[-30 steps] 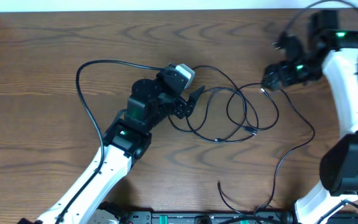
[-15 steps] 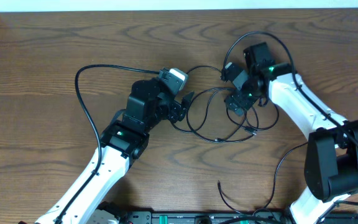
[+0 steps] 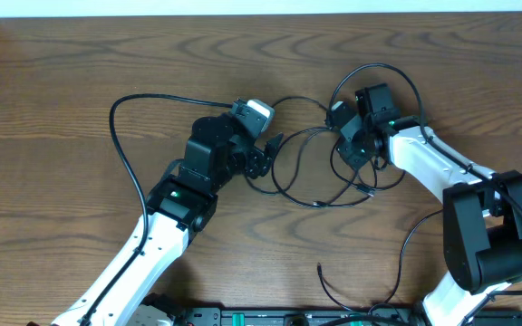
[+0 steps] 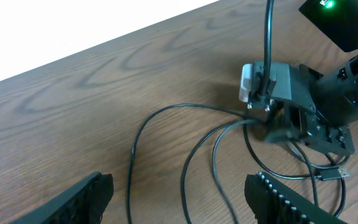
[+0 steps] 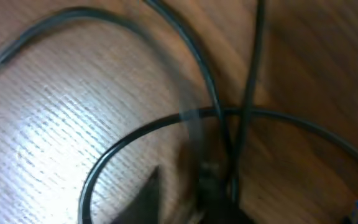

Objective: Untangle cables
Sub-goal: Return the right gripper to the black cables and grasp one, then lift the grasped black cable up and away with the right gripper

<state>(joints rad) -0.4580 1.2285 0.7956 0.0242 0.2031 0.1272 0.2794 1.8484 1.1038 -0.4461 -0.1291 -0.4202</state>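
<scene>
Left gripper [image 4: 179,186] is wide open, fingers well apart, nothing between them but bare worktop [image 3: 80,63] and three black strands passing underneath. It hovers at the left edge of the tangle and touches nothing.

Right gripper [image 3: 350,147] is down on the right side of the tangle, its tip at a spot where several strands cross. In the left wrist view it sits right on top of that crossing. The right wrist view is very close and blurred: dark finger shapes at the bottom of the frame with black strands running into them. It cannot be told whether the jaws are closed on a strand or only pressed against it.

The cables [image 4: 131,158] lie on the worktop between the two grippers as overlapping black loops. The left arm's own black cable swings out to the left from its gripper and comes back down along the arm. A small plug end [image 4: 339,174] lies just beside the right gripper at the lower side of the loops. Another loose end [image 3: 321,268] lies well apart near the front edge of the worktop; its strand curves up toward the right arm.

Green indicator lights glow on both arms.
</scene>
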